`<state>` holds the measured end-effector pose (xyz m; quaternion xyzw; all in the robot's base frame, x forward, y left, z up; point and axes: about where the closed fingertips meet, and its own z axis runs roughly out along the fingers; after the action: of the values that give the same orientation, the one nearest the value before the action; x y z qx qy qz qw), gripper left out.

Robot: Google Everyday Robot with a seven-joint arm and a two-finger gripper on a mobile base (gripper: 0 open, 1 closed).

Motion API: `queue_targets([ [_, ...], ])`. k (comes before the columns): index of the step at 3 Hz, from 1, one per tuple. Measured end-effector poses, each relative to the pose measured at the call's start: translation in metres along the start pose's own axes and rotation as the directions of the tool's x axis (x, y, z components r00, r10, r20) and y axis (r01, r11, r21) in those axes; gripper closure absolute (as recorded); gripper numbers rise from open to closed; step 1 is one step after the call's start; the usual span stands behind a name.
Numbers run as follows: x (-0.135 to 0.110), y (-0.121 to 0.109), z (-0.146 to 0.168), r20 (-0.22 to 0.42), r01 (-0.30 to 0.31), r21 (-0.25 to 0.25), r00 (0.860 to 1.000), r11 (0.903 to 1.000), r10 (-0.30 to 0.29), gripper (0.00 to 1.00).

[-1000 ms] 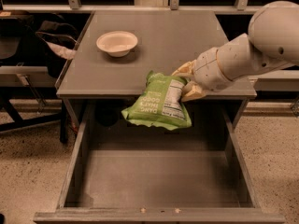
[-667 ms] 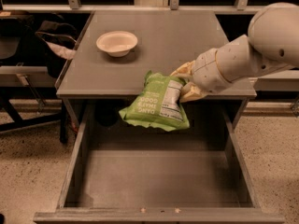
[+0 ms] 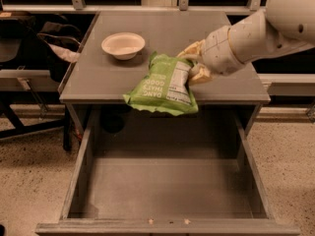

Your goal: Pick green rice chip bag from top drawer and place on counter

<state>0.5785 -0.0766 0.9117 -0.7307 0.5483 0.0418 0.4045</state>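
The green rice chip bag [image 3: 163,86] hangs from my gripper [image 3: 193,63], which is shut on its top right edge. The bag is light green with white lettering and a white label panel. It hangs over the front edge of the counter [image 3: 108,77], its lower part in front of the cabinet's face and above the back of the open top drawer [image 3: 167,191]. My white arm [image 3: 256,28] reaches in from the upper right. The drawer is pulled fully out and its grey inside holds a dark round object at the back left.
A white bowl [image 3: 123,44] stands on the counter's left part. Dark chairs and a bag [image 3: 34,43] sit left of the cabinet. Windows run along the back. Speckled floor [image 3: 24,181] lies on both sides of the drawer.
The bag and my gripper have risen and moved slightly back toward the counter; the bag now overlaps the counter's front edge more.
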Motion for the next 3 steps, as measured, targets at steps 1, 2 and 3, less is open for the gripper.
queue_targets([
  [1,0.003,-0.028,0.002,-0.011,0.022,0.028,1.0,0.9994,-0.022,1.0],
  [2,0.022,-0.042,0.021,-0.035,-0.002,0.039,0.999,0.9992,0.004,1.0],
  [3,0.043,-0.049,0.041,-0.075,-0.037,0.054,0.996,0.9978,0.041,1.0],
])
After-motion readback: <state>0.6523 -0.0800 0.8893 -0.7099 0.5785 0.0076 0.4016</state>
